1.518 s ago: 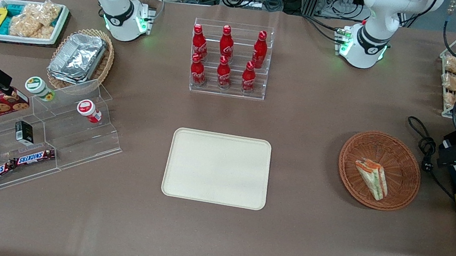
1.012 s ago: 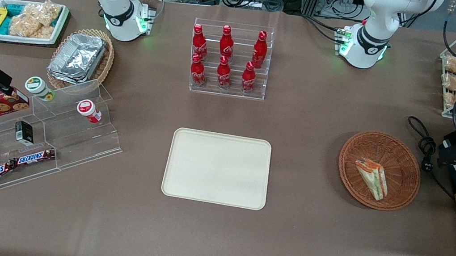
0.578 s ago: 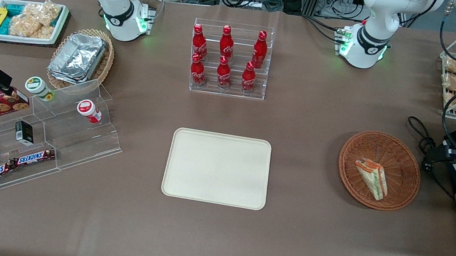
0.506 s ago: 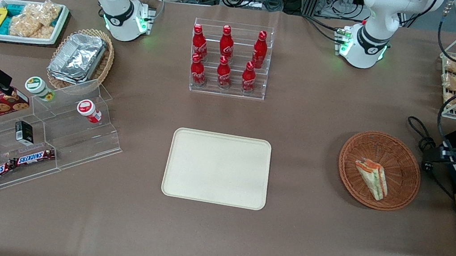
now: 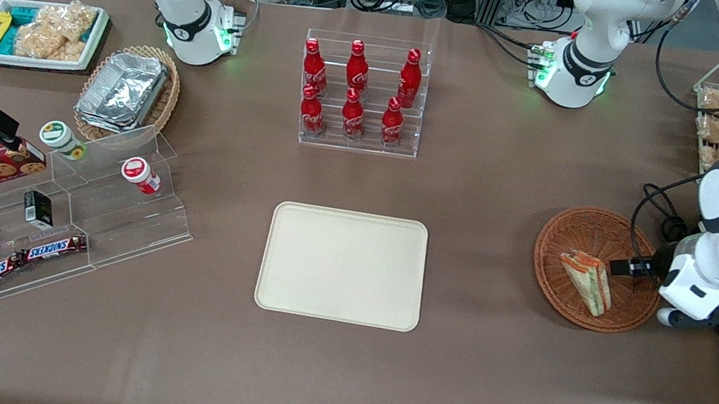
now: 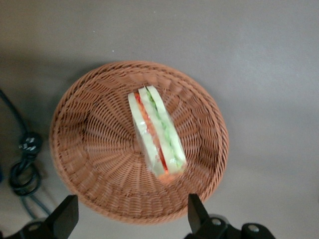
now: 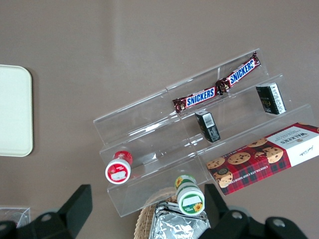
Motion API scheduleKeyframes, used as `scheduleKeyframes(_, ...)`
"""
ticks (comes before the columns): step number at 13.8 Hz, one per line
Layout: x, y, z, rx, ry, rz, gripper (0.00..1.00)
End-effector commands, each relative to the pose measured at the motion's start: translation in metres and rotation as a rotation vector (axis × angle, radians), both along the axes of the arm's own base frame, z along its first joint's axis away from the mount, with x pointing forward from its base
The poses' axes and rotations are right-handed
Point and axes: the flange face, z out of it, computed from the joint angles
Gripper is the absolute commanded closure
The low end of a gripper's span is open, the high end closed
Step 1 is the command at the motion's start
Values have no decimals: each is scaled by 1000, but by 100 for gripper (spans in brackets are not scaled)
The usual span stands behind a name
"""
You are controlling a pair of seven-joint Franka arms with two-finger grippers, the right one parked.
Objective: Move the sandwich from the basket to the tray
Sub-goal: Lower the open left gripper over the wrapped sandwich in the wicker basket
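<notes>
Brown matte table cover, cluttered w/ snack displays toward the parked arm's end. Task barely begun, approach stage only: the sandwich (image 5: 585, 281) lies in the basket (image 5: 569, 228), untouched; the tray (image 5: 343, 265) sits mid-table, well apart from it, nothing on it. The gripper (image 6: 130, 215) hovers above the basket rim on the working arm's end, fingers spread wide, holding nothing. Left to do, as I judge it: descend, pinch, lift, carry to tray, release.

Materials: basket is round, shallow, reddish-brown woven wicker, ribbed and rough. Sandwich is a soft triangular wedge, white bread w/ orange + green filling layers, glossy clear wrap, so prob. slippery and squashy. Tray is flat cream-beige, smooth, rounded corners, low rim.
</notes>
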Motion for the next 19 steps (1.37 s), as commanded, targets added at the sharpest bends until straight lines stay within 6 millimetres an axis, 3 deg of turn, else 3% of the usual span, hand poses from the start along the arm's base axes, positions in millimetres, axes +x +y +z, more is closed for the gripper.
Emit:
scheduleKeyframes(1, 3, 0, -30, 16, -29, 111, 2)
scheduleKeyframes(6, 4, -3, -84, 13, -90, 268, 3)
scheduleKeyframes(10, -16, -6, -123, 11, -87, 268, 3)
scheduleKeyframes(11, -20, -6, -129, 10, -90, 269, 8)
scheduleKeyframes(12, -21, -6, -131, 9, -93, 269, 20)
scheduleKeyframes(13, -21, -6, -132, 9, -90, 269, 39)
scheduleKeyframes(15, -18, -7, -124, 11, -87, 268, 69)
scheduleKeyframes(16, -13, -8, -114, 14, -73, 264, 95)
scheduleKeyframes(17, -4, -8, -98, 20, -48, 264, 100)
scheduleKeyframes(19, 10, -12, -56, 32, 3, 255, 100)
